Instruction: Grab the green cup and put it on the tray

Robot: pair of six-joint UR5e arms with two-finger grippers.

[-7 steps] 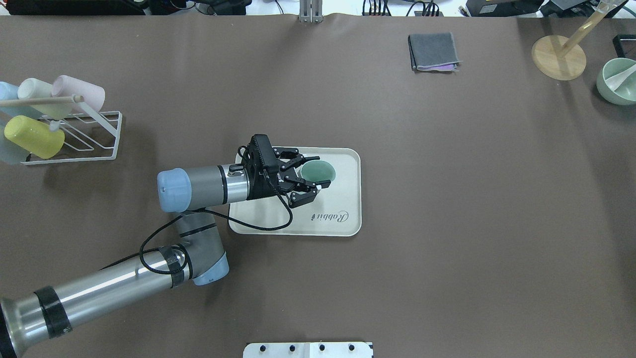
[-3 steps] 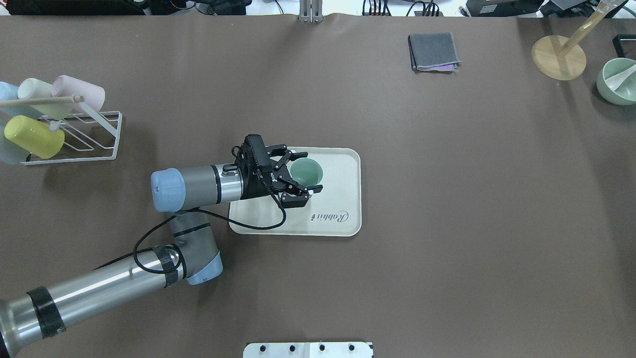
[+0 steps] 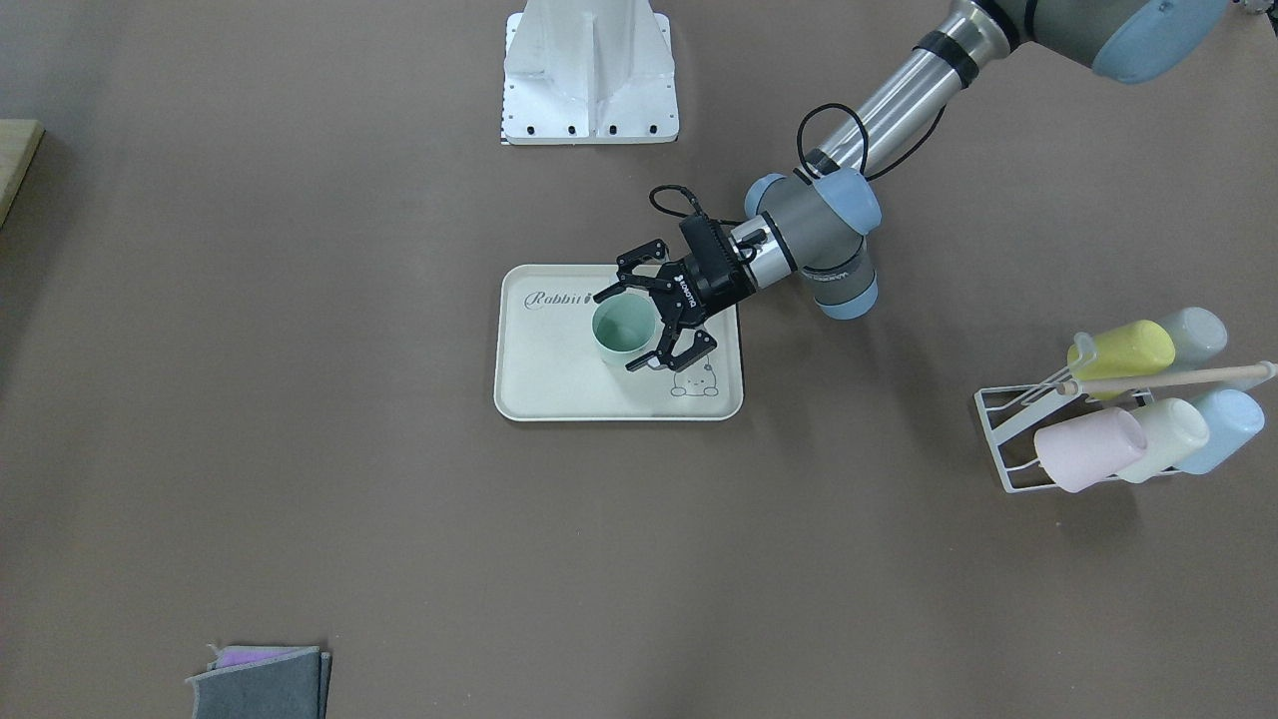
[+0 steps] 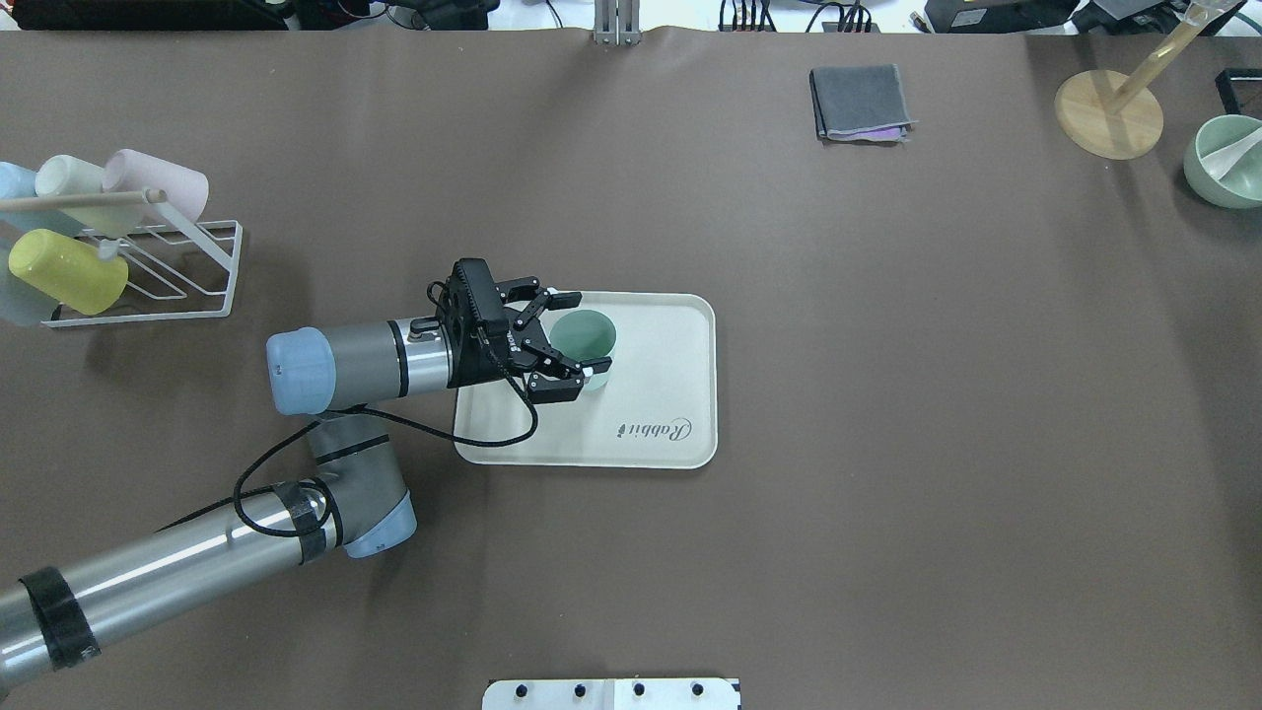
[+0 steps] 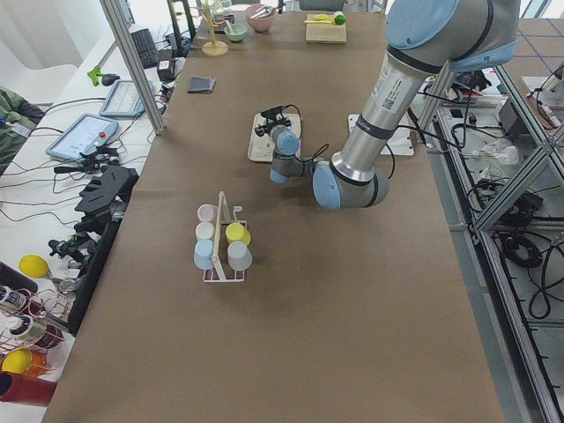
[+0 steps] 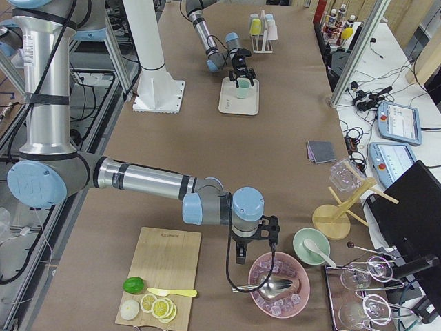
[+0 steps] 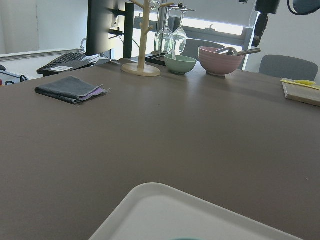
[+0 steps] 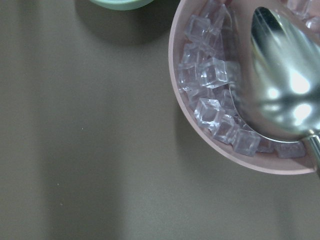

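Cup wall (image 4: pixel 584 340) partly hidden behind open left gripper (image 4: pixel 577 332).

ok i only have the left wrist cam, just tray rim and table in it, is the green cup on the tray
Observer: Yes. The green cup stands upright on the tray, inside its rim.
Operator: is the gripper shut on it
Observer: No. The left gripper is open, with one finger on each side of the cup.
Operator: and where's the right arm
Observer: Far from the tray. The right gripper hangs beside the pink bowl of ice; it is open.
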